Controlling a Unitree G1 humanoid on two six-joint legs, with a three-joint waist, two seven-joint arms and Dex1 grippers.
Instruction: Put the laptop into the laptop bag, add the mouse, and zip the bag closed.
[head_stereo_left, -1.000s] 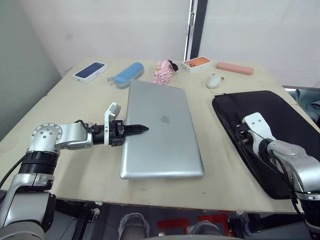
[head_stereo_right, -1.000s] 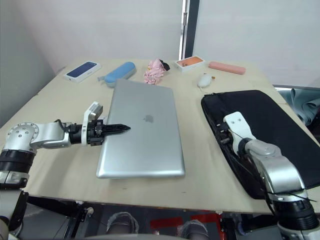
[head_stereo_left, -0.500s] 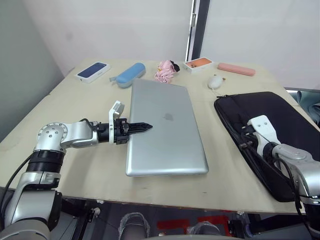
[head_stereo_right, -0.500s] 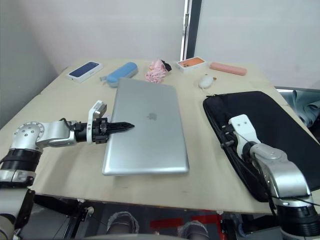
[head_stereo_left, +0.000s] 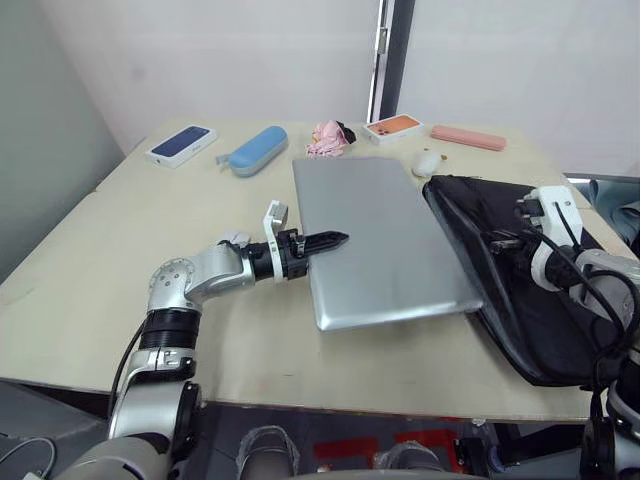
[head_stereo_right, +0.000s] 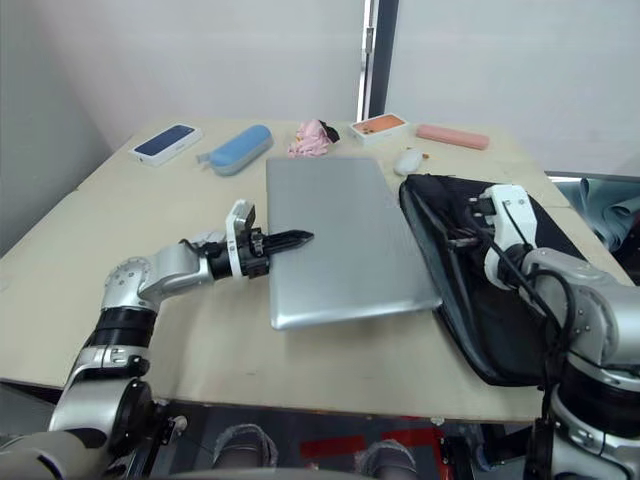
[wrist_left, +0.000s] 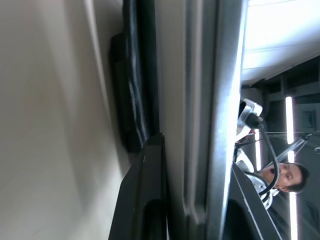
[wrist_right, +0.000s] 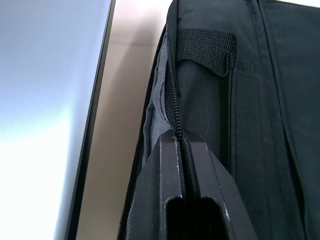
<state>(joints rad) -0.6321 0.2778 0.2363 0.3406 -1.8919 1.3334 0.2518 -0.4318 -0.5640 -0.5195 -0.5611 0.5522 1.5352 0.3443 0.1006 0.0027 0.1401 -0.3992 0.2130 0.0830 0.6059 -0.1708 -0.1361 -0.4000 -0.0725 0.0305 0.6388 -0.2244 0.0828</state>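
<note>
Left claw (head_stereo_left: 335, 239) clamps the laptop (head_stereo_left: 385, 235) by its edge, nosing its far side at the laptop bag (head_stereo_left: 540, 300), whose mouth the right claw (head_stereo_left: 497, 243) pinches open; mouse (head_stereo_left: 427, 163) waits on the surface (head_stereo_left: 120, 220), zipping undone.

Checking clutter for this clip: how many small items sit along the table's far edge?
6: a dark blue phone box at far left, then a light blue oval case, a crumpled pink cloth, an orange phone box, a white oval charm and a flat pink case.
</note>
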